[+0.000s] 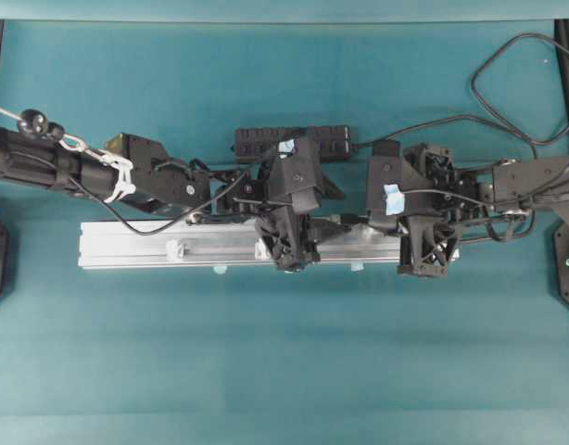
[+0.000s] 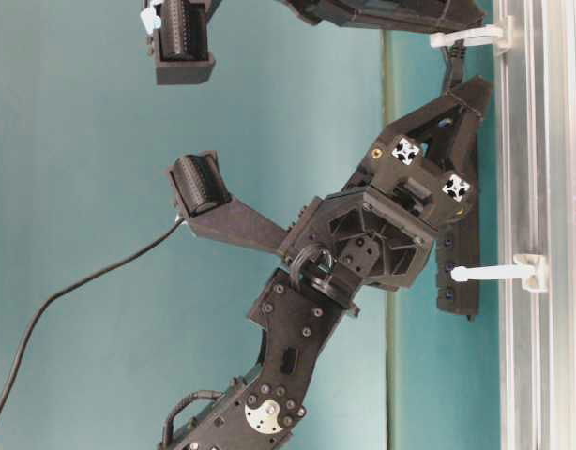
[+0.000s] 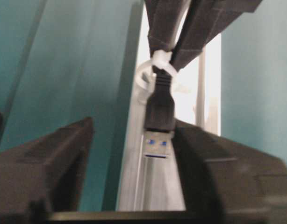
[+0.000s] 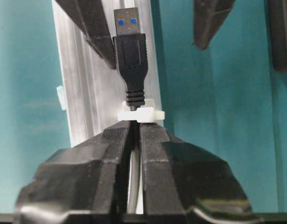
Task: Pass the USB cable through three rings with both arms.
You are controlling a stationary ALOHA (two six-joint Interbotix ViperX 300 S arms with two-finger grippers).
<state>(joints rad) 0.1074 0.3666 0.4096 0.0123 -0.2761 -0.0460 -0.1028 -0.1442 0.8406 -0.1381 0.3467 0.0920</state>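
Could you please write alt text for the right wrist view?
The shut right end effector holds the USB cable just behind a white ring; its blue-tipped plug points away along the aluminium rail.

The thin black USB cable (image 4: 130, 60) ends in a moulded black plug with a bare metal tip and blue insert; the plug sticks out past a small white translucent plastic ring clip (image 4: 140, 113), having come through it, and lies along the long silver aluminium rail (image 1: 136, 248). The right arm's black triangular-frame gripper (image 4: 134, 133) is clamped on the cable just behind that clip. The left arm's black gripper (image 3: 134, 140) stands with its jaws apart on either side of the plug tip. Another white ring clip (image 1: 173, 248) stands upright near the rail's left end, a further one (image 2: 499, 273) juts from the rail's edge.
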